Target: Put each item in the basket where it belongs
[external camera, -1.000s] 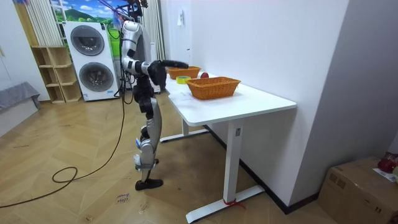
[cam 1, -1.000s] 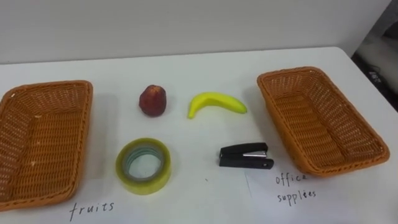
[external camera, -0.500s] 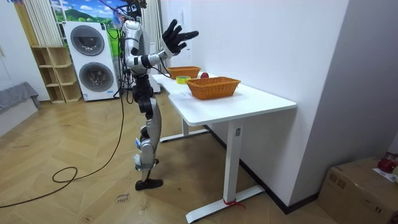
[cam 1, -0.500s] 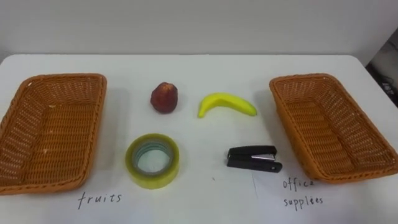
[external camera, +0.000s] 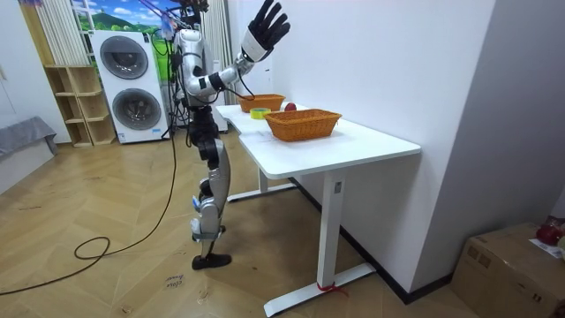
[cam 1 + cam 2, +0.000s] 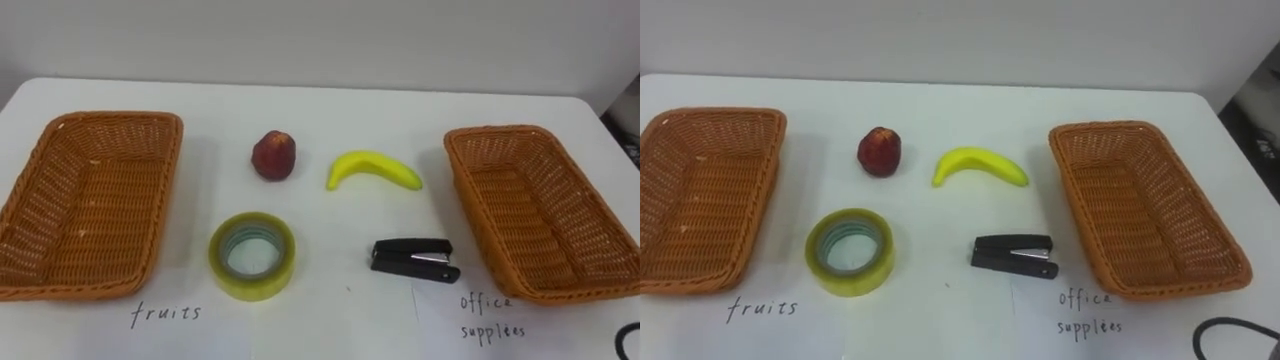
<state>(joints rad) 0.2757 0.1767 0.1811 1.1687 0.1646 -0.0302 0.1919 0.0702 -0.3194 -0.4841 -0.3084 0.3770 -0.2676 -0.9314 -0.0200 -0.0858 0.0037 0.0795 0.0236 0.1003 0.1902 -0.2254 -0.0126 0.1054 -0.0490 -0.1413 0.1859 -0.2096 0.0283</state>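
Rising higher than half a second ago, right hand (image 5: 267, 22), fingers splayed, empty.

You have one table (image 6: 400, 115) bearing two wicker baskets: the left basket (image 6: 90, 205) and the right basket (image 6: 540, 210). Fruit counted: one apple (image 6: 273, 155), one banana (image 6: 373, 170). Office supplies counted: one tape roll (image 6: 252, 288), one stapler (image 6: 415, 259). Handwritten labels counted: two, the left label (image 6: 166, 314) and the right label (image 6: 487, 315). Loose items total four

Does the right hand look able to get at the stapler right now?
Probably yes: the right hand is raised high, open and empty, and the stapler lies uncovered, apart from the right basket.
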